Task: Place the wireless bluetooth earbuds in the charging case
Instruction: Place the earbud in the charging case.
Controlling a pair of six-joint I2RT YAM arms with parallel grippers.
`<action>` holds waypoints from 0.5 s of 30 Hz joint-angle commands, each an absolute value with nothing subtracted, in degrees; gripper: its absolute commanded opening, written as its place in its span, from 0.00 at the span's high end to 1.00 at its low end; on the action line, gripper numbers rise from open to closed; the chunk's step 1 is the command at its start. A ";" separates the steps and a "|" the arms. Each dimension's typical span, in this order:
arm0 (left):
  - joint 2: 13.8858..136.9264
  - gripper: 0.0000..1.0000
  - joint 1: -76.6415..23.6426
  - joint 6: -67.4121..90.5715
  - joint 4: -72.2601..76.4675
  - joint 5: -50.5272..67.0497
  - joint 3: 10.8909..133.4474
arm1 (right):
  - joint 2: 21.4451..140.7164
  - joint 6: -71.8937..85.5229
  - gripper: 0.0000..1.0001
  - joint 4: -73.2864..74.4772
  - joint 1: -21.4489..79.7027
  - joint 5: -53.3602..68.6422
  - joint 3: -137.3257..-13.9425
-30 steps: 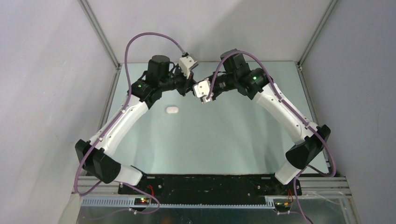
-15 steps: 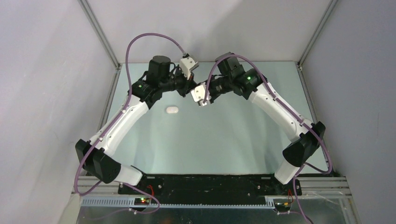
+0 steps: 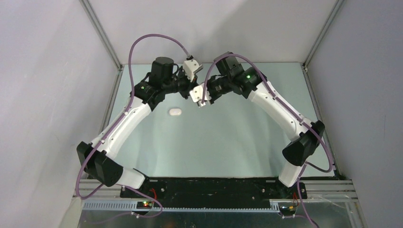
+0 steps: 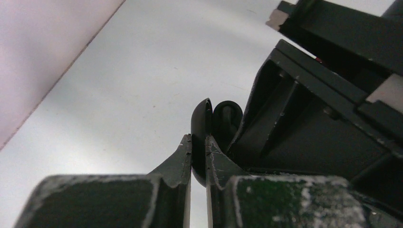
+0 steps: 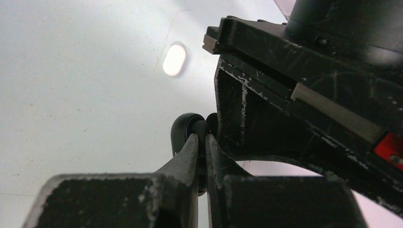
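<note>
Both arms meet above the back middle of the table. A black charging case (image 4: 201, 118) hangs between them. My left gripper (image 4: 198, 142) is shut on one thin curved shell of it, and a second rounded black half (image 4: 227, 116) shows just to its right. My right gripper (image 5: 201, 140) is shut on a thin black edge of the same case (image 5: 183, 133). In each wrist view the other gripper's dark body fills the right side. A white pill-shaped case (image 3: 175, 111) lies shut on the table to the left of the grippers. The earbuds are out of view.
The white case (image 5: 174, 59) also shows in the right wrist view, on the pale table (image 3: 218, 142) beyond the fingers. Grey walls and metal frame posts (image 3: 102, 35) close in the back and sides. Purple cables loop over both wrists.
The right arm has swung left, its fingers dipping a little beside the left gripper. The left arm and the white case have not moved.
</note>
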State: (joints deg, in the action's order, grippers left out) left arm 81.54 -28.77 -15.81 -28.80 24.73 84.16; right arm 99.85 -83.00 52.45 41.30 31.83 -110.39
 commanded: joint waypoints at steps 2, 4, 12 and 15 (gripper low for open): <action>78.58 1.00 -30.54 -18.75 -25.39 27.24 85.18 | 104.05 -79.45 0.94 57.44 41.79 29.96 -113.86; 78.48 1.00 -30.66 -19.16 -25.37 27.18 84.98 | 104.40 -78.43 0.93 57.28 41.82 29.66 -113.90; 78.09 1.00 -30.65 -20.92 -25.39 25.90 83.32 | 102.94 -73.63 0.82 52.57 41.89 29.63 -112.00; 77.81 1.00 -30.65 -21.48 -25.33 25.31 82.73 | 100.69 -72.02 0.77 48.14 41.59 30.08 -108.94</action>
State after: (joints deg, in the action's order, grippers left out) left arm 81.52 -29.50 -20.27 -29.71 23.53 82.70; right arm 102.50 -75.77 53.28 41.87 31.22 -112.01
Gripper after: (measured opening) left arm 0.131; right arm 0.205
